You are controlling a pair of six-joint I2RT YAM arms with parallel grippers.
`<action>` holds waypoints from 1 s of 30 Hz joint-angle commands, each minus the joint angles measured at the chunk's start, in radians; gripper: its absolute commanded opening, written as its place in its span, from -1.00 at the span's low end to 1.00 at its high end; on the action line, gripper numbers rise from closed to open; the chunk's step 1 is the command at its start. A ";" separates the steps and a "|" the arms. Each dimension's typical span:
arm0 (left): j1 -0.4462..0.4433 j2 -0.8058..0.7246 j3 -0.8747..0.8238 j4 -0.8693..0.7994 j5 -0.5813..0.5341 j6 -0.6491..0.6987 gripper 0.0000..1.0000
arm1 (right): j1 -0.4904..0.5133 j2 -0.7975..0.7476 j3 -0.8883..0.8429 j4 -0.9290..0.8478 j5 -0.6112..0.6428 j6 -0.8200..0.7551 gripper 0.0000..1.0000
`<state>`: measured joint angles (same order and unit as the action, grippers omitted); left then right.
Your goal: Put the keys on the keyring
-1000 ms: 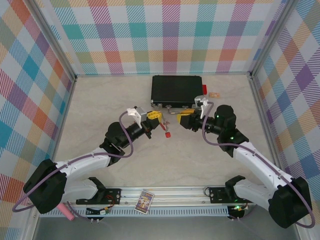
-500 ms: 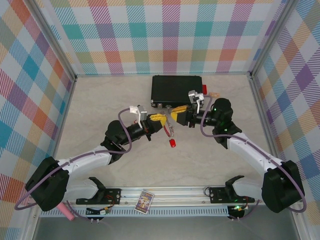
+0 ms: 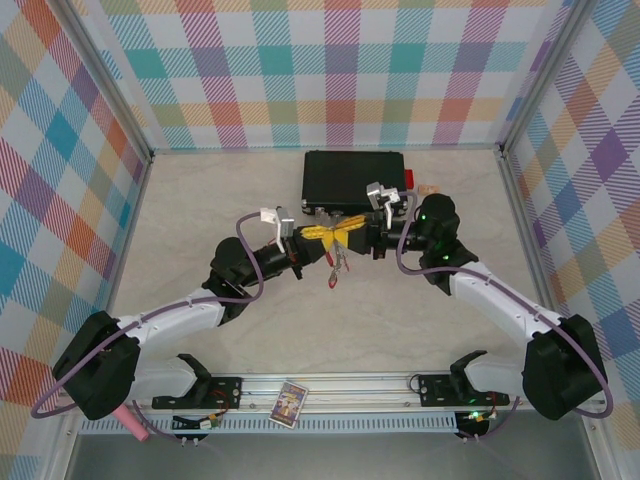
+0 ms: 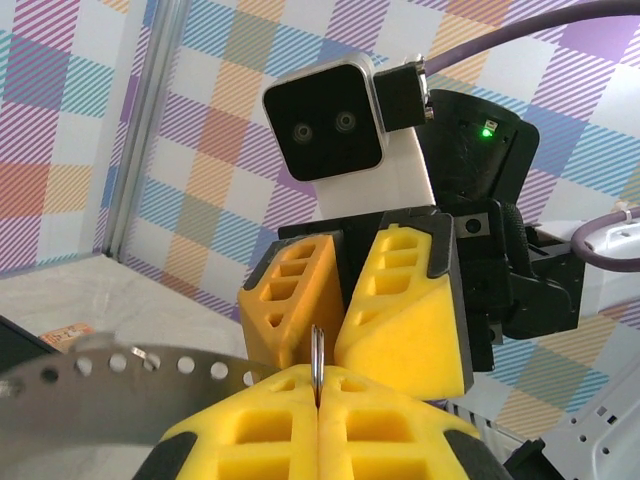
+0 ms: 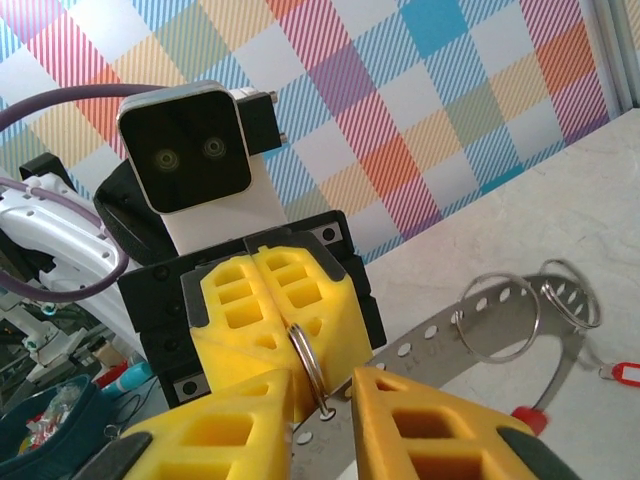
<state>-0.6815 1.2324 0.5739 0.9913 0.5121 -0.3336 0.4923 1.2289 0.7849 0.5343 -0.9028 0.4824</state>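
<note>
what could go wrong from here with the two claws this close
1. The left claw pinches the thin metal ring only at its edge; a nudge from the right claw, whose jaws straddle it, might twist it loose.
2. The perforated strip and red tag dangle below and could snag or swing.

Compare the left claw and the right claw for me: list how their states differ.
The left claw is fully shut; the right claw stands partly open, with a visible gap. The left claw grips the keyring; the right claw only straddles it, unclamped. Both are yellow and meet tip to tip.
</note>
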 commanded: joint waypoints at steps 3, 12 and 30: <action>0.005 -0.001 0.038 0.054 0.042 -0.024 -1.00 | 0.009 0.008 0.029 0.008 -0.035 -0.025 -0.97; 0.035 -0.051 0.071 -0.148 0.043 0.016 -0.68 | 0.009 -0.041 0.026 -0.158 0.040 -0.149 -1.00; 0.045 -0.063 0.413 -1.117 0.065 0.492 -0.45 | 0.009 -0.059 0.100 -0.591 0.052 -0.571 -1.00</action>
<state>-0.6453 1.1507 0.9340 0.0952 0.5423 0.0422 0.4980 1.1809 0.8547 -0.0189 -0.8131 -0.0269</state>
